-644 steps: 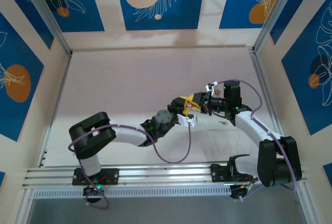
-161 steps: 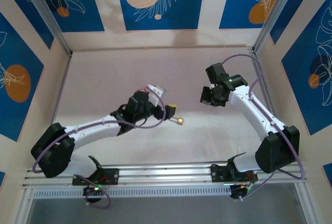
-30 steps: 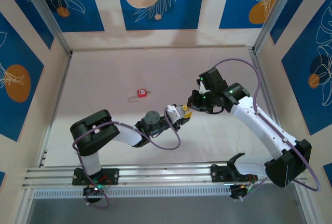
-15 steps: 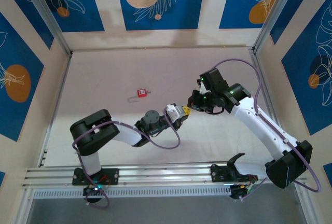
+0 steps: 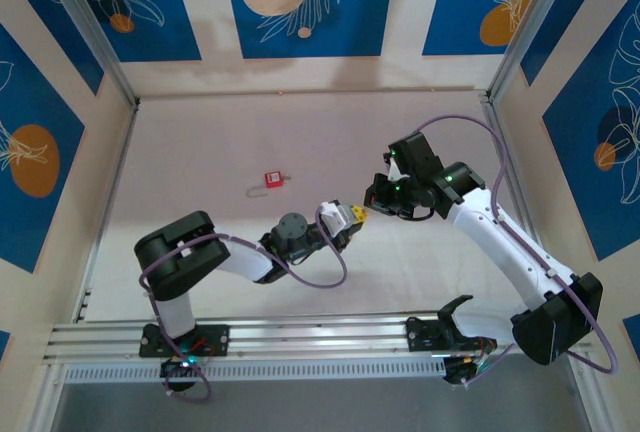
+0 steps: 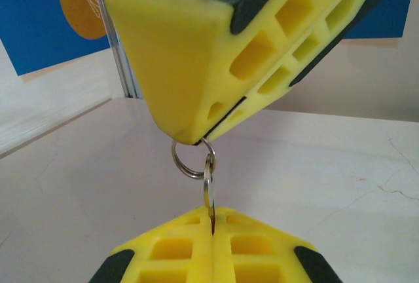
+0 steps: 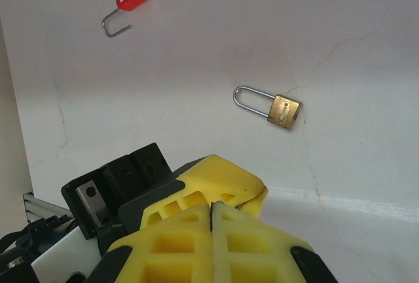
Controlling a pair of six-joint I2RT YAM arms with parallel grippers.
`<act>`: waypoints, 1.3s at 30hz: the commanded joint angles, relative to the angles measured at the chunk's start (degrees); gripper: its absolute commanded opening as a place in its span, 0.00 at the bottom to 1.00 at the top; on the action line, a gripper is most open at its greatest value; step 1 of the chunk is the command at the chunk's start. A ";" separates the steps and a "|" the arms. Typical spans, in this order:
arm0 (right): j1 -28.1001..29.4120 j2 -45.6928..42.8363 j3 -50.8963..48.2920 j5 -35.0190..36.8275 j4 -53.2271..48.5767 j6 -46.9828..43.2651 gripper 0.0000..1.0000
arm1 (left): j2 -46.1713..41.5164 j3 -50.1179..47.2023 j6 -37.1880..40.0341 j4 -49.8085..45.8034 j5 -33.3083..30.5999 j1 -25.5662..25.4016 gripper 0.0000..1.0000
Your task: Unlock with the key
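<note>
At mid-table, the left gripper [image 6: 211, 221] has just clamped onto the key [image 6: 207, 190] — the right gripper [image 6: 200, 140] still pinches its ring [image 6: 190, 176]. Handover is in progress.

Within the last second the left fingers [image 6: 170, 250] clamp onto the key [image 6: 208, 190], which hangs by its ring from the right fingers [image 6: 183, 67], and edge slightly closer to them. Five seconds back the arms stood apart, and the red padlock [image 5: 272, 180] already lay on the desk [image 5: 200, 152].
</note>
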 commanded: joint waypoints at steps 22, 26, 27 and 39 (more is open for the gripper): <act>-1.85 -1.37 -2.87 -3.11 3.13 0.97 0.08 | -7.74 0.76 10.82 -13.67 -3.79 0.34 0.00; -4.05 -2.83 -2.71 -5.26 4.62 1.10 0.31 | -11.31 4.97 20.99 -28.03 -7.82 0.30 0.00; -4.92 -3.38 -2.85 -5.81 4.98 1.10 0.34 | -11.85 6.02 23.62 -31.24 -8.78 0.34 0.00; -23.78 -8.42 -21.29 -39.59 34.00 6.70 0.62 | -10.57 4.95 69.26 -31.04 -23.57 0.13 0.00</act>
